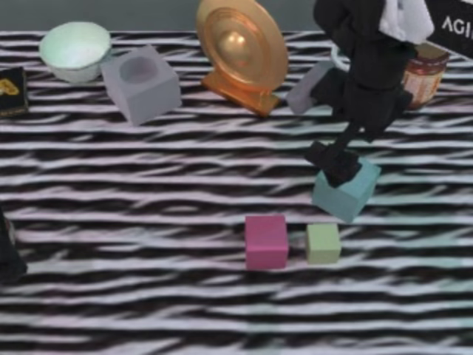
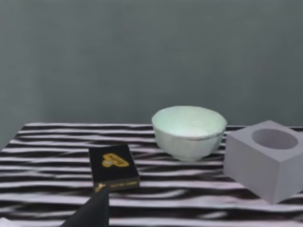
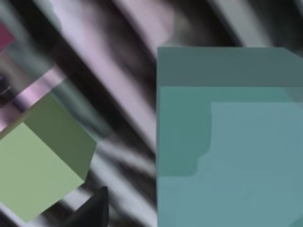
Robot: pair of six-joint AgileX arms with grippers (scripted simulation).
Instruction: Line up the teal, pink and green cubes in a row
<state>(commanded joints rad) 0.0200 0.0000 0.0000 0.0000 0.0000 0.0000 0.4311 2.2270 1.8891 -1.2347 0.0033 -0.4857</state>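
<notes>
Teal cube (image 3: 227,142) under right gripper (image 1: 341,171), arm angled down over it

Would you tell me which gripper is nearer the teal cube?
Right. The right gripper sits directly over the teal cube; the left gripper is parked at the table's far left edge.

A pale mint bowl (image 1: 75,49) is seen at the far left of a black-and-white striped tablecloth (image 1: 148,192). Just beside it, a grey-lavender block with a round recess (image 1: 140,83) is placed. A black box with a gold emblem (image 1: 12,90) is set at the left edge. A golden disc on a stand (image 1: 241,52) is positioned mid-back, a smaller grey block (image 1: 309,87) near it, and a lidded jar (image 1: 423,72) at far right.
</notes>
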